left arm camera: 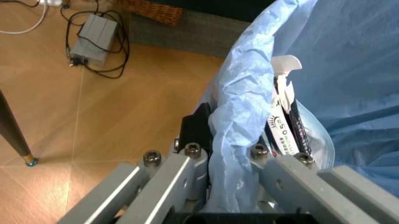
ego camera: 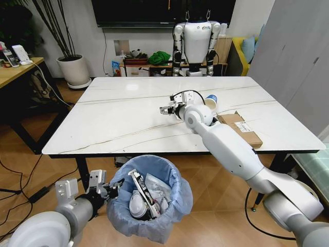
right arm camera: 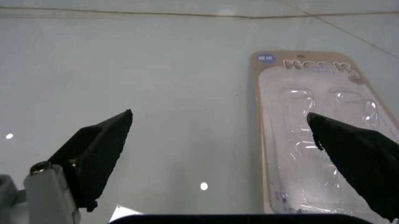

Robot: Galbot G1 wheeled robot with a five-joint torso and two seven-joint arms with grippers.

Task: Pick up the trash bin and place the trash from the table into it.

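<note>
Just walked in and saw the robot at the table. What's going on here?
It is clearing trash into a bin. The left gripper is shut on the trash bin's rim, holding it by the table edge; it already holds litter. The right gripper hovers open over a clear blister pack. A paper cup and cardboard box remain.

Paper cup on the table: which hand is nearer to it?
Right. The right hand hovers open over the table beside the paper cup; the left hand grips the trash bin below.

Bright overhead light; glare spots on table.
</note>
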